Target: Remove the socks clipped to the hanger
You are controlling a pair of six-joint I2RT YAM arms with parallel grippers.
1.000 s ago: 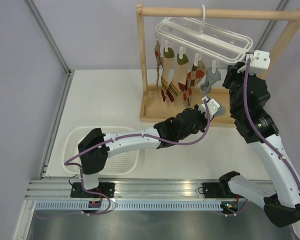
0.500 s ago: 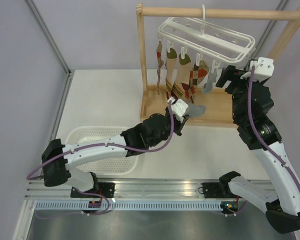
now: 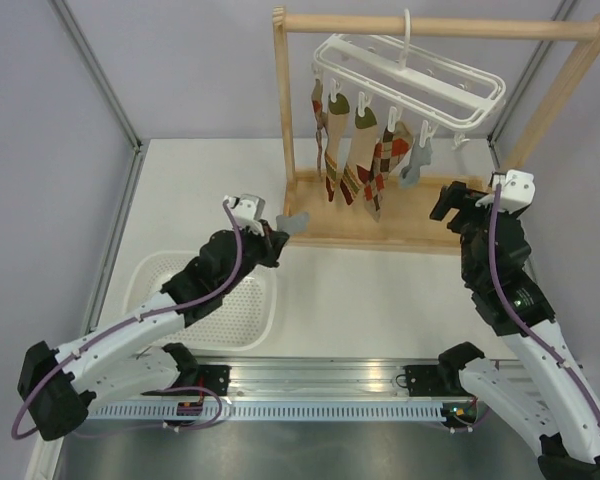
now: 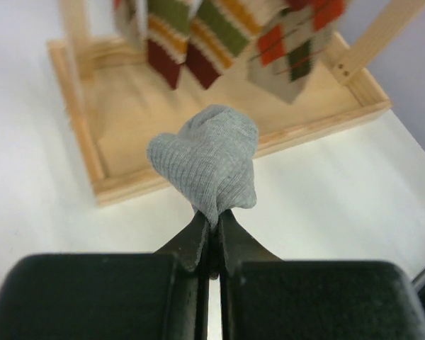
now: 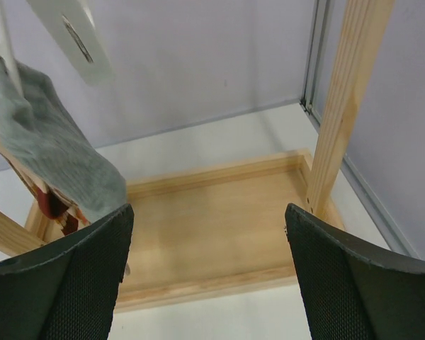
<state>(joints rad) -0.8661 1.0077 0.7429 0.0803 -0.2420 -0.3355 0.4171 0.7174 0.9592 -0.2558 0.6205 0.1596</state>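
The left claw [image 3: 279,233] is pinched shut on a grey sock [image 4: 209,159]. In the wrist view its two fingers meet with only the edge of the fabric between them, and the sock bunches into a lump just past the tips. This sock hangs free of the hanger [image 3: 410,68], which is up and to the right of the claw, well apart from it. Ahead of the claw lies the wooden tray [image 3: 425,232] of the rack. Behind and below the claw, under its arm, sits the white basket [image 3: 148,272] on the table [image 3: 200,185].

The other socks [image 3: 358,165] hang in a row from the hanger's clips: striped and diamond-patterned ones in red, olive, orange and cream.

The right claw [image 5: 207,212] stands wide open with nothing between its fingers. It is low and to the right of the hanger, not touching it. Ahead of it is the tray floor, and a wooden post [image 5: 343,106] rises at its upper right. At its upper left a second grey sock [image 5: 53,145] dangles from a white clip [image 5: 76,35].
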